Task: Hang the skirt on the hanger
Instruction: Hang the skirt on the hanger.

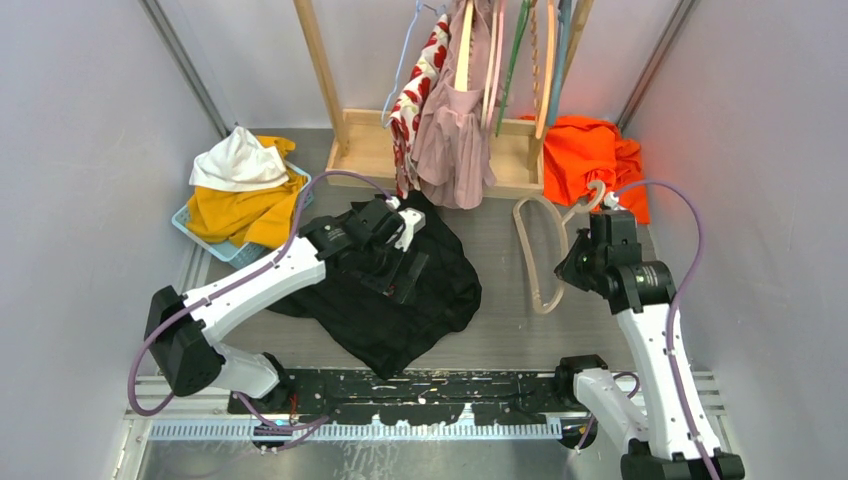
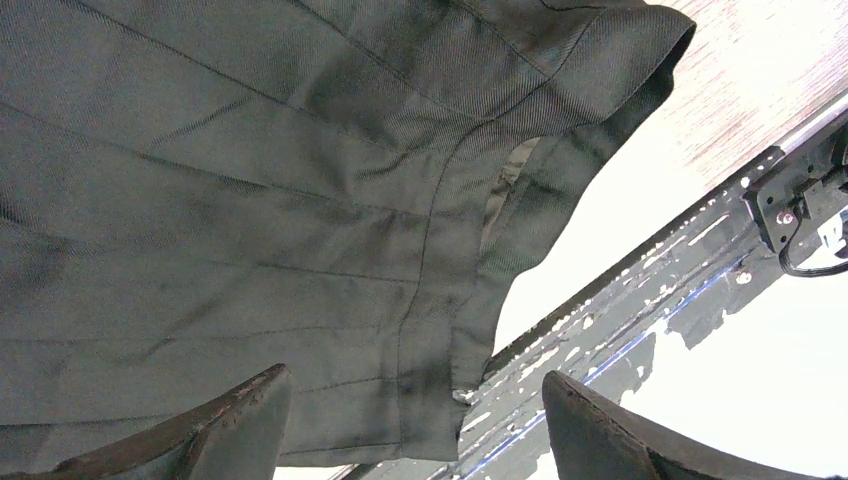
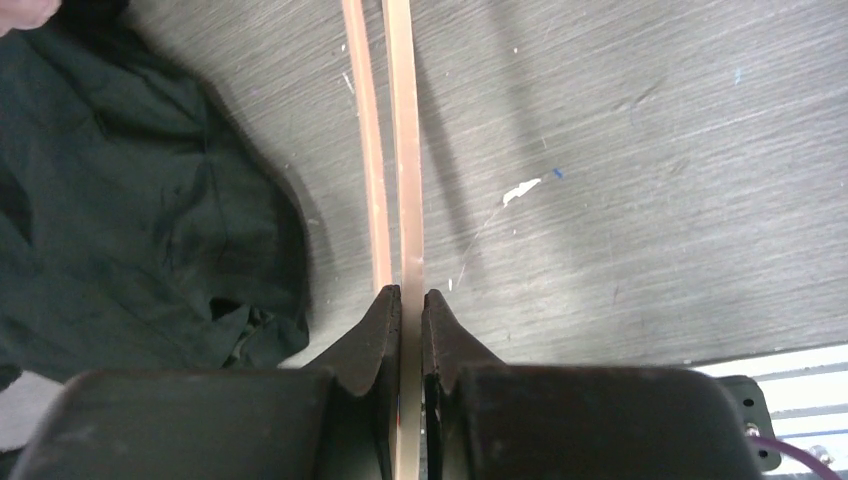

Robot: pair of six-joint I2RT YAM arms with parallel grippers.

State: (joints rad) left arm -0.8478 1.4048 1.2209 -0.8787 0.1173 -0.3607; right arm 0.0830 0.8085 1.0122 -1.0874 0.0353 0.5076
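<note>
The black skirt [image 1: 425,300] lies crumpled on the grey table, left of centre. My left gripper [image 1: 403,272] hovers over its upper part with jaws wide open. In the left wrist view the skirt [image 2: 250,200] fills the left and middle of the frame, its hem corner lying between my spread fingers [image 2: 240,420], and nothing is gripped by the left gripper [image 2: 415,376]. The beige hanger [image 1: 540,255] is held above the table to the skirt's right. My right gripper [image 1: 570,268] is shut on its thin bar [image 3: 405,150], seen pinched at the right gripper [image 3: 411,295]. The skirt's edge [image 3: 120,200] lies left of the hanger.
A blue basket [image 1: 228,250] holding yellow and white cloth sits at the back left. A wooden rack [image 1: 365,150] with hung garments and spare hangers stands at the back. An orange garment [image 1: 590,150] lies behind the right arm. A black rail [image 1: 420,385] runs along the near edge.
</note>
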